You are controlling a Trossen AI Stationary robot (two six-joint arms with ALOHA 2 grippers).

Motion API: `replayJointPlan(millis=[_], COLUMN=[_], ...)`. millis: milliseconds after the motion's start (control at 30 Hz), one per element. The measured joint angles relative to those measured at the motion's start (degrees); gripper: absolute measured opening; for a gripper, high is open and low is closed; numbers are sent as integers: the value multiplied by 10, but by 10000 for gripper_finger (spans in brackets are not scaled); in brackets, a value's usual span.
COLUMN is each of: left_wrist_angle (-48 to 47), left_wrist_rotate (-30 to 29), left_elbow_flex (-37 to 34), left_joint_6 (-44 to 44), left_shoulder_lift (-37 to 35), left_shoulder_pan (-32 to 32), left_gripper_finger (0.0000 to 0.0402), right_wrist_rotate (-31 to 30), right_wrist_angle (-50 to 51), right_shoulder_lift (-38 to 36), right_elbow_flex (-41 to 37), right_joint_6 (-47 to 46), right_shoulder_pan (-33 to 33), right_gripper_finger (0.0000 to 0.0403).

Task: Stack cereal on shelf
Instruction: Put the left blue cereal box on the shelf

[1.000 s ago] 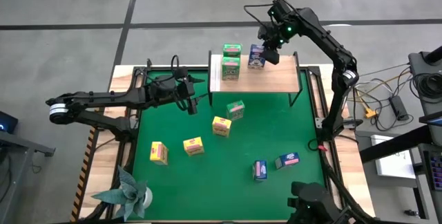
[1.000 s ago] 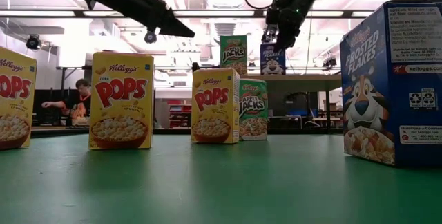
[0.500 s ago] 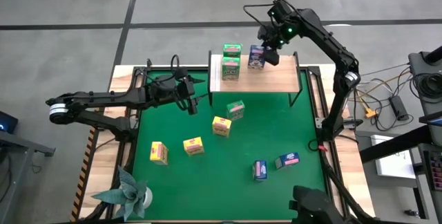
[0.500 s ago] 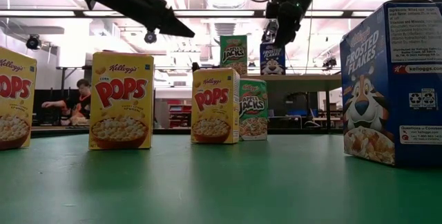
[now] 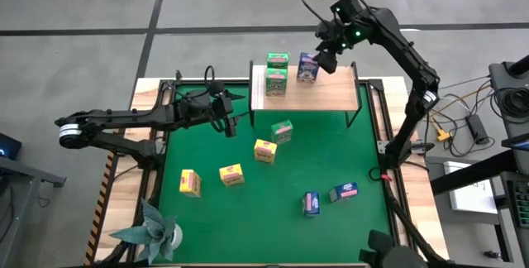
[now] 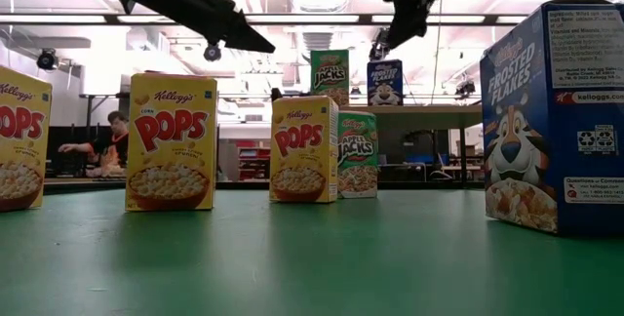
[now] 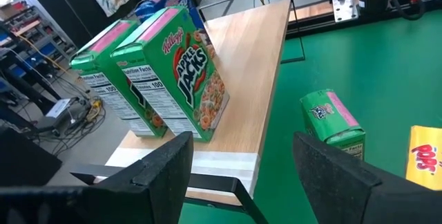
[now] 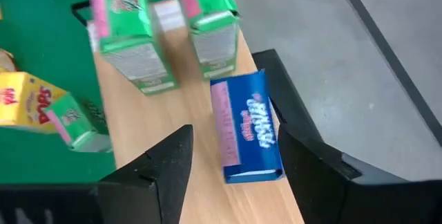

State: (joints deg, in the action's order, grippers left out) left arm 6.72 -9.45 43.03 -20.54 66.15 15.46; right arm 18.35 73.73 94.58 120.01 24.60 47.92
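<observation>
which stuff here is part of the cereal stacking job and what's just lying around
Part of the job:
- shelf
- two green boxes and a blue box on the shelf
- green box, three yellow boxes and two blue boxes on the mat
- right gripper, open above the shelf

Lying about:
- paper plant
- green mat

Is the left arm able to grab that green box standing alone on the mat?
Probably yes: the left end effector hangs open well above the mat, off to the left of the green Apple Jacks box, with the shelf's leg frame between them.
</observation>
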Motion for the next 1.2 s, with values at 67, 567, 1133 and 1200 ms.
replayJointPlan(millis=[67,567,1133,1200], left_wrist_angle=[1,1,0,0], left_wrist_rotate=[0,0,0,0], left_elbow_flex=[0,0,0,0], left_joint_6=[-3,-10,-1,1], left_shoulder_lift=[0,0,0,0], left_shoulder_pan=[0,0,0,0], left_gripper_finger=[230,230,230,230], right_wrist_rotate=[0,-175,-305,-305], right_wrist_angle=[3,31,-43,-42], right_shoulder_lift=[-8,-18,-19,-20], right_elbow_flex=[1,-93,-153,-152], right_joint_6=[-1,-1,-6,-5], right_shoulder_pan=[-9,-125,-119,-118], right_gripper_finger=[190,15,9,9])
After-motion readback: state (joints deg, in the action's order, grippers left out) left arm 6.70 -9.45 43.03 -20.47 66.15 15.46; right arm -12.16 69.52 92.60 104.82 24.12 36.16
